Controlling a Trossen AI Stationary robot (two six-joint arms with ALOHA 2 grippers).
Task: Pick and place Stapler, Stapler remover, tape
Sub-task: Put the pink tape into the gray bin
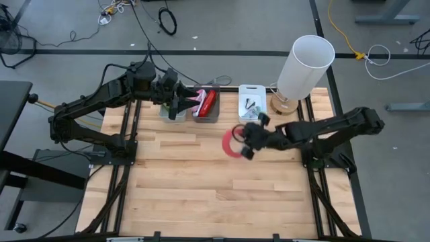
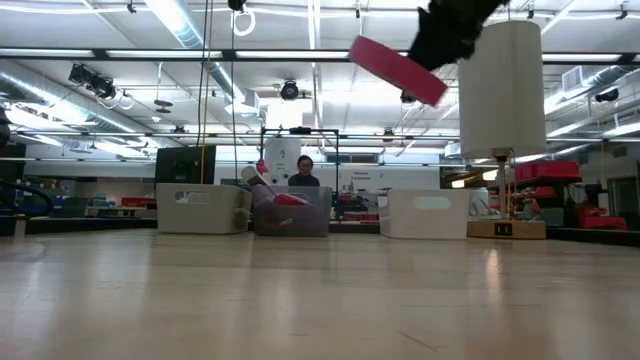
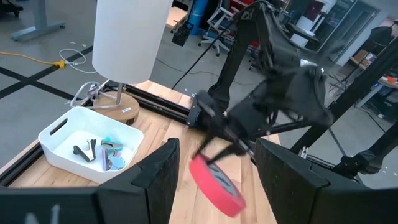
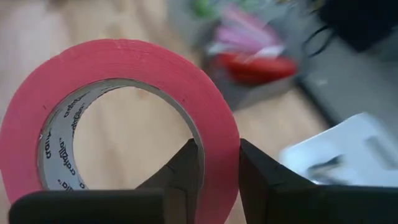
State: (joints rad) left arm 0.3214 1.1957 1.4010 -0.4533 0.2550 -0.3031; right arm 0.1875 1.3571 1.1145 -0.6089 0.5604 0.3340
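1. The right gripper point(image 1: 246, 142) hangs above the middle of the wooden counter point(image 1: 201, 195), well clear of its surface, as the low view shows.
2. Its fingers point(image 4: 186, 168) are closed on the wall of the red-pink tape roll point(image 1: 232, 142): one finger sits inside the open centre and the other outside, pinching the band between them.
3. The roll is held tilted, off the counter; in the low view it shows as a slanted pink band point(image 2: 397, 69) high in the picture, beside the white lamp shade point(image 2: 502, 88).
4. The left gripper point(image 1: 176, 102) is at the far edge of the counter, over the leftmost bin point(image 1: 172, 111), which holds something green, possibly another tape roll, though the arm hides most of it.
5. Its fingers point(image 3: 149, 180) stand apart with nothing between them.
6. Three bins line the far edge. The middle grey bin point(image 1: 207, 105) carries red and pink items, probably staplers. The white bin point(image 1: 252, 101) holds small dark and bluish pieces point(image 3: 102, 152) that look like staple removers.
7. The lamp point(image 1: 302, 70) stands on a round wooden base just beside the white bin, at the counter's far right corner.
8. A person point(image 2: 303, 172) sits in the room beyond the bins.
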